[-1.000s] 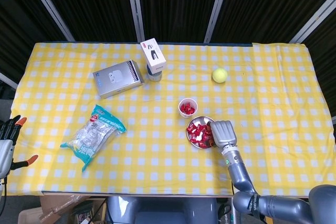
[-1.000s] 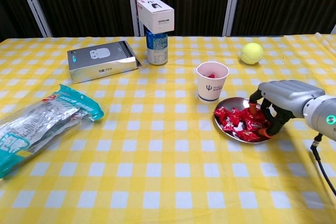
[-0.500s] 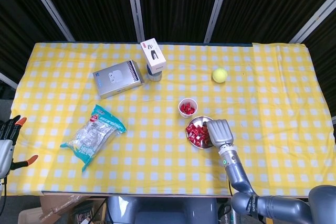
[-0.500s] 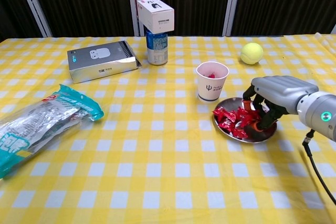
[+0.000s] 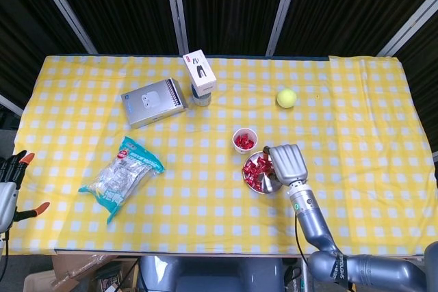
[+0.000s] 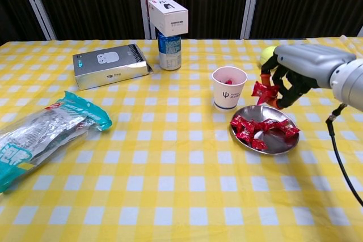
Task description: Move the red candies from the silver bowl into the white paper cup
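The left hand [image 5: 8,176] sits at the table's near left edge, fingers spread, holding nothing. A snack bag [image 6: 39,131] lies near it. The bowl [image 6: 265,130] holds red candies [image 6: 249,130]. Above it the right hand [image 6: 292,75] pinches 1 candy [image 6: 262,90] beside the cup [image 6: 228,88], which has candies inside. Farther back: a grey box [image 6: 109,66], a can [image 6: 169,51] topped by a white box [image 6: 168,16], and a ball [image 5: 286,98].

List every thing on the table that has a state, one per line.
Right hand: raised above the bowl, pinching one red candy.
Left hand: off the table edge, holding nothing.
Silver bowl: partly full of candies.
Paper cup: upright, candies inside.
Can: upright, white box on top.
Snack bag: lying flat.
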